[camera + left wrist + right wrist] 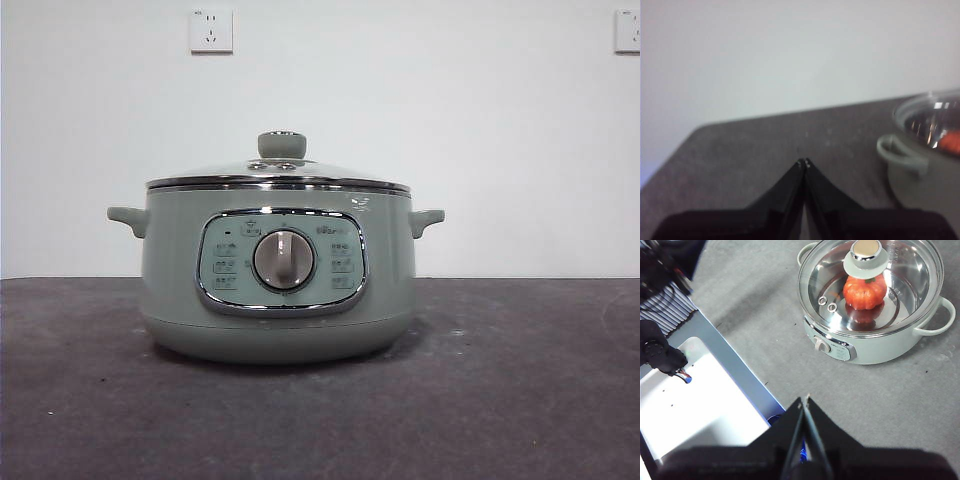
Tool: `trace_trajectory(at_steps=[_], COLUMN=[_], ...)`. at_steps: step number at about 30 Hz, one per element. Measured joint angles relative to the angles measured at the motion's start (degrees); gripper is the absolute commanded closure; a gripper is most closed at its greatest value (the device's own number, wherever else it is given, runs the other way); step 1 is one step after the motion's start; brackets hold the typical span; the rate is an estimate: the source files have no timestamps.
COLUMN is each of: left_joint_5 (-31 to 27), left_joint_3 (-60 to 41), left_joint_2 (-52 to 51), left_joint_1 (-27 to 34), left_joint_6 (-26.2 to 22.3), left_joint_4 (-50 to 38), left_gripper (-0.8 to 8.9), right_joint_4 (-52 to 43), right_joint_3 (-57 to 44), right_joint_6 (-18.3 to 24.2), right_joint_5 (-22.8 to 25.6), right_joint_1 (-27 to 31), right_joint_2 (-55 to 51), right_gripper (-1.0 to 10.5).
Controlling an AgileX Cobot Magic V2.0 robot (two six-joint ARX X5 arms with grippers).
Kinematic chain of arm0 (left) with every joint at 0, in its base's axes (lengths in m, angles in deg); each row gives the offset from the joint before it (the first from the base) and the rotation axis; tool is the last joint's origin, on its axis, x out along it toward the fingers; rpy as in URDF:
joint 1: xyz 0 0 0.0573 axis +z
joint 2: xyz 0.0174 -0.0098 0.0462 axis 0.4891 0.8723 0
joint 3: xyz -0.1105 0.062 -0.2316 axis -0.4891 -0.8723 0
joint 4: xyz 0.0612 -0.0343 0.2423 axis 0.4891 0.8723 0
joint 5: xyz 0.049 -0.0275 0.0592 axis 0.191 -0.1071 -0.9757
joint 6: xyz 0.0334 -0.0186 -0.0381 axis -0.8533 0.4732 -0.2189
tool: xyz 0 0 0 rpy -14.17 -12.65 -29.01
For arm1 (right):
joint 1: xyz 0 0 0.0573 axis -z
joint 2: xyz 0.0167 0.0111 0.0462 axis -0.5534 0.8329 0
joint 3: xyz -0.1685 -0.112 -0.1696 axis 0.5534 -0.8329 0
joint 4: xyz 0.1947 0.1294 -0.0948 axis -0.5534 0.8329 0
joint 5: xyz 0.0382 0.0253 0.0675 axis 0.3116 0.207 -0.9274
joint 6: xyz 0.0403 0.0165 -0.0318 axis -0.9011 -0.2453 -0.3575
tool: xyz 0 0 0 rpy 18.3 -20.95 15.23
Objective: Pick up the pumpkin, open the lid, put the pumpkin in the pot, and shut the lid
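Two grippers are shown, both with jaws pressed together at the tips and grasping nothing. The left gripper (803, 162) is held above the dark grey table (765, 145), well apart from the pot (912, 172), of which only one side handle and part of the rim are seen at the edge of its wrist view. The right gripper (804, 399) is held high over the table (760, 315), also well apart from the pot (875, 347), which is seen from above in full.

The pot (278, 270) is placed upright on the table (500, 400), with its front control panel and grey dial (284, 260) turned toward the front camera. Two small side handles are seen, one on each side of the body.

The lid (900, 285) is seated on the pot's chrome rim, closed and level. Its sage-green knob (282, 145) is centred on top. Two small metal vents are visible in the glass beside the knob.

The pumpkin (865, 292) is located inside the pot, on the shiny inner floor, and is seen through the glass lid directly beneath the knob. An orange patch (952, 142) is also visible through the lid in the left wrist view. The pumpkin is hidden by the pot wall in the front view.

Two wall sockets (211, 31) are mounted on the white wall behind the pot.
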Motion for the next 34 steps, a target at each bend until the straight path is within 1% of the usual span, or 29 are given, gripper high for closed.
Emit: trace_trajectory(at_steps=[4, 8, 19, 34], left_joint_5=[0.0, 0.0, 0.0, 0.1], left_joint_3=[-4.9, -8.3, -8.2, -8.2], left_joint_2=[-3.3, -4.4, -4.4, -4.4], left_joint_1=[0.8, 1.3, 2.5, 2.6], left_joint_6=[1.8, 3.5, 4.7, 4.7], left_joint_4=[0.0, 0.3, 5.8, 5.8], left_gripper=[8.17, 8.17, 8.17, 8.17], right_joint_4=[0.0, 0.0, 0.0, 0.0], right_joint_3=[0.0, 0.0, 0.0, 0.0], right_joint_6=[0.0, 0.0, 0.0, 0.0], right_joint_5=[0.0, 0.0, 0.0, 0.0], right_joint_1=[0.0, 0.0, 0.0, 0.0], right_joint_2=[0.0, 0.0, 0.0, 0.0], right_gripper=[9.5, 9.5, 9.5, 9.5])
